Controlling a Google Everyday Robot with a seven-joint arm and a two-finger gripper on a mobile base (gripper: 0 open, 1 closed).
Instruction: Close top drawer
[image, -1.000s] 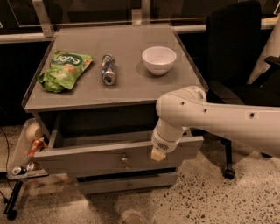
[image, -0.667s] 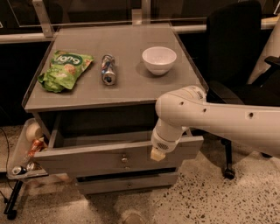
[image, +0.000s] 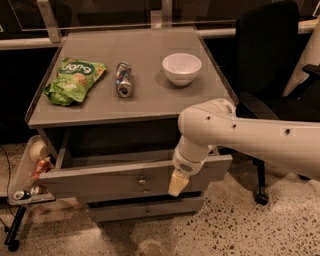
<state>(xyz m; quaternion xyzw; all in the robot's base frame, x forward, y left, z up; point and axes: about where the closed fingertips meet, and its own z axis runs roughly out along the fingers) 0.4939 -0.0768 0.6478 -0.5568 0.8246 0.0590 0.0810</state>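
Notes top drawer (image: 90, 182) open | holds tool (image: 178, 183) at its front, right of knob (image: 142, 180), to push | tool spread: cannot tell

The top drawer (image: 90, 181) is a wide grey wooden box with a tall plain front panel and one small round metal knob (image: 142, 181) at its centre. It stands pulled partly out from under the grey cabinet top (image: 150, 102), its shallow inside dark and in shadow. The gripper (image: 178, 183) rests against the front panel, just right of the knob
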